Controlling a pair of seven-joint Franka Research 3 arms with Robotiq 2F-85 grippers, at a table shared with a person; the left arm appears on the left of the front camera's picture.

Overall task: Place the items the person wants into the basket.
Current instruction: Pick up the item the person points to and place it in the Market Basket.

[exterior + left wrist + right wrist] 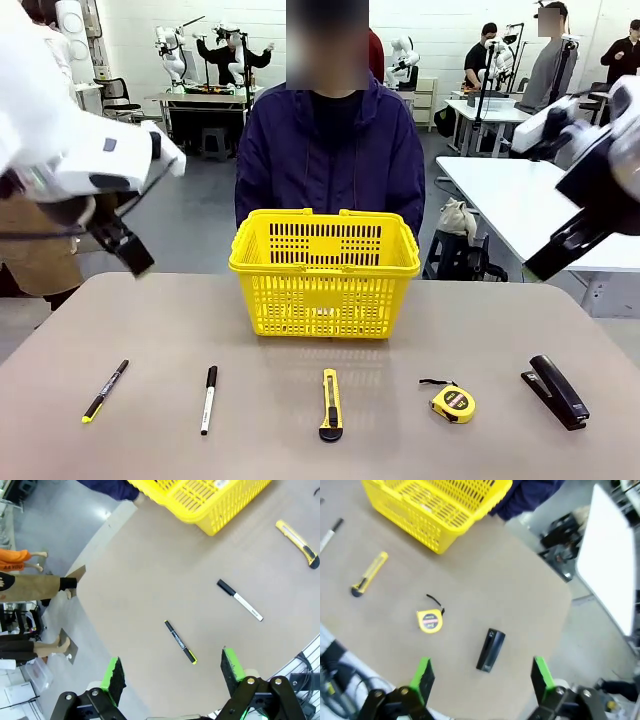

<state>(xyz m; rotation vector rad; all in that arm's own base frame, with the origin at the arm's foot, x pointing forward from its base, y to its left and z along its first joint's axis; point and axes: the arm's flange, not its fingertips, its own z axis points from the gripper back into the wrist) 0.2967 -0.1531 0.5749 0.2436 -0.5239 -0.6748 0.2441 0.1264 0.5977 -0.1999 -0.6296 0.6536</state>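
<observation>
The desk (150, 320) is a flat, light brown top with round corners. A white marker (208, 399) with a black cap lies on it near the front, a bit to the left, with its cap end pointing to the far side. A yellow and black knife (331, 404) lies to its right, near the middle, not touching it. Behind the desk the floor (190, 220) is grey. A white table (500, 195) stands off to the right, with a pale bag (458, 218) beside it.
</observation>
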